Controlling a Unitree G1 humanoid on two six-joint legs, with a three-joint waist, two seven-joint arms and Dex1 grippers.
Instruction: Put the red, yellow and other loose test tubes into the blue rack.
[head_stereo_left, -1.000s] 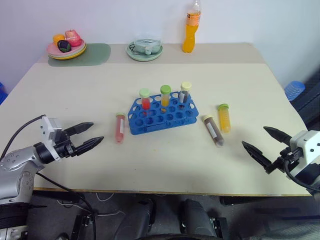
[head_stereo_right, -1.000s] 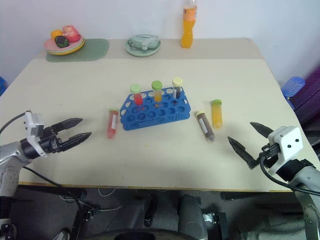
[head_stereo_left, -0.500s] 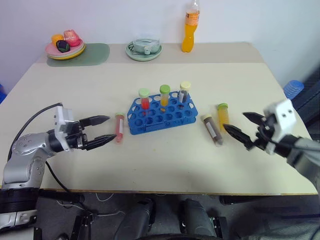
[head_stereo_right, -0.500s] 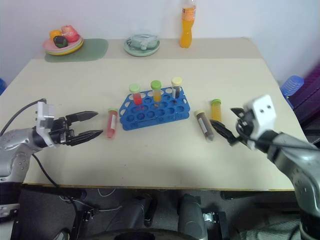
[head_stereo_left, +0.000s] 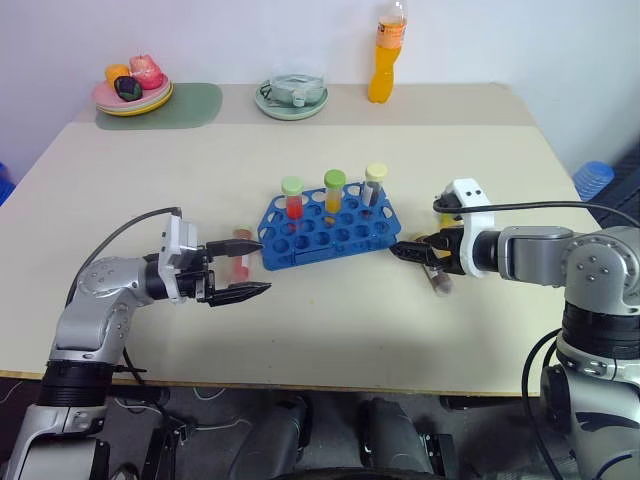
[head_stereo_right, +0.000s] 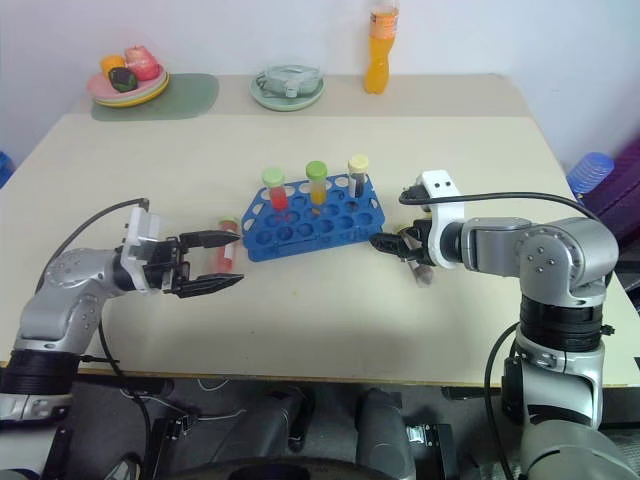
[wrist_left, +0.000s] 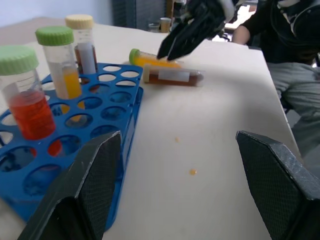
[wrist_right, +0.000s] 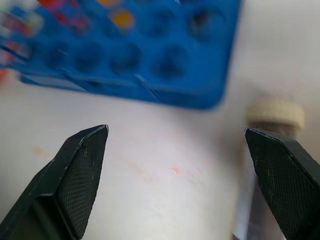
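left wrist view: yellow tube (wrist_left: 150, 58) behind brown tube (wrist_left: 172, 76); both tools (head_stereo_left: 240, 268) (head_stereo_left: 415, 251) spread apart, empty

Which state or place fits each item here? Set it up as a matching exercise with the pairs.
Items:
1. red loose tube
2. brown tube
3. orange-yellow tube with green cap
4. left tool

States:
A. upright in the blue rack
B. open, beside the rack's left end
C. lying by the right tool
D. lying between open fingers

Pairs: 1-D, 2-C, 3-A, 4-B
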